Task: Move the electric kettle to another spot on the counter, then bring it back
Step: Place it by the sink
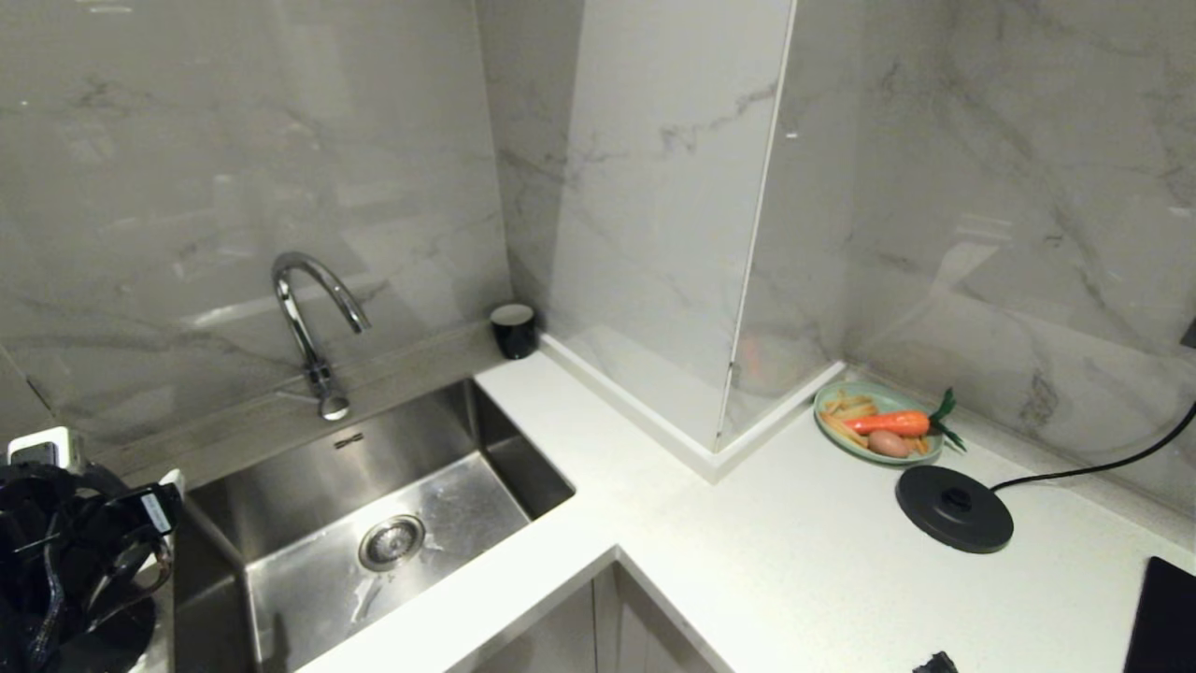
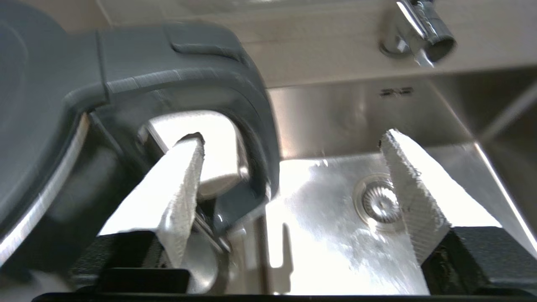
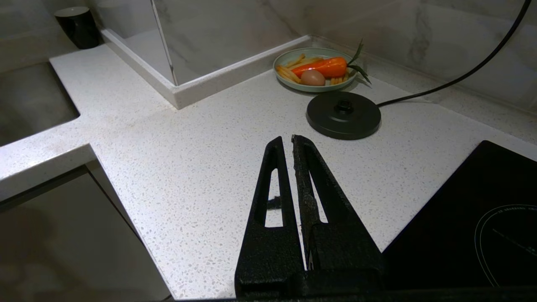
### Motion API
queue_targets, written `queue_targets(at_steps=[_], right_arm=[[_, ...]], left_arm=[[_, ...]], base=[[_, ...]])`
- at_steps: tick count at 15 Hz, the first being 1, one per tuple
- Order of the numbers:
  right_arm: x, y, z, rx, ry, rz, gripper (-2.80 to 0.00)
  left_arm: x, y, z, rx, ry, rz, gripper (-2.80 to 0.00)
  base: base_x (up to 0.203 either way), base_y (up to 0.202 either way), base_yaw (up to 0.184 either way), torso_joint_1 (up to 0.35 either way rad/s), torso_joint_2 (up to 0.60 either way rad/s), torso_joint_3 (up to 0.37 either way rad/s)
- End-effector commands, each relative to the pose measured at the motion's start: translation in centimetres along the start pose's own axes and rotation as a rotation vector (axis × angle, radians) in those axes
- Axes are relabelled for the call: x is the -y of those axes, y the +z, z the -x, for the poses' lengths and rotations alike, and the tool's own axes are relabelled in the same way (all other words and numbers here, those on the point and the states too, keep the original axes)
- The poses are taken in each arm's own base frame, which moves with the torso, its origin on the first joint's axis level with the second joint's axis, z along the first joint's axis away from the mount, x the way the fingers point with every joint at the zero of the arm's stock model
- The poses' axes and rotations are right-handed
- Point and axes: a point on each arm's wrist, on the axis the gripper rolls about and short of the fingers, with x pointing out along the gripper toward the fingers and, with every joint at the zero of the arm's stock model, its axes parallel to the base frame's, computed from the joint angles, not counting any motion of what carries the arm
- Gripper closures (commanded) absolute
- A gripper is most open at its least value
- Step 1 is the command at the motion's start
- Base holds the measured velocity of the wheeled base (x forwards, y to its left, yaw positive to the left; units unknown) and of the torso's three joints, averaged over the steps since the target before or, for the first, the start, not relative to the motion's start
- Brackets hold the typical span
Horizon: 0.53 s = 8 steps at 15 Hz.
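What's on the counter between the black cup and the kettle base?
Only the marble pillar's corner and its white skirting jut between the cup and the base; otherwise bare counter, as the head view shows. The plate lies just behind the base.

The electric kettle [image 2: 176, 79] is seen only in part, right up close in the left wrist view: dark, glossy body, flat lid on top, big loop handle curving round with light showing through the loop. It's stood upright at the far left end of the counter [image 1: 804, 570], on the narrow strip just left of the cut-out, hard by that edge. In the head view it can't really be picked out at the bottom left corner. The counter itself is white stone, finely speckled, with a thick pale edge, and it's wrapped round an L-shaped corner with a notch at the front.
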Motion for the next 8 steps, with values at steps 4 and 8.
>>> queue_targets(at_steps=[4, 8], right_arm=[[0.0, 0.0, 0.0, -0.002, 0.0, -0.001, 0.0], [0.0, 0.0, 0.0, -0.002, 0.0, -0.001, 0.0]], left_arm=[[0.3, -1.3, 3.2, -0.087, -0.026, -0.017, -2.8], [0.0, -2.4, 5.5, -0.166, -0.063, -0.019, -2.8]], base=[[0.0, 0.0, 0.0, 0.0, 0.0, 0.0], [0.0, 0.0, 0.0, 0.0, 0.0, 0.0]])
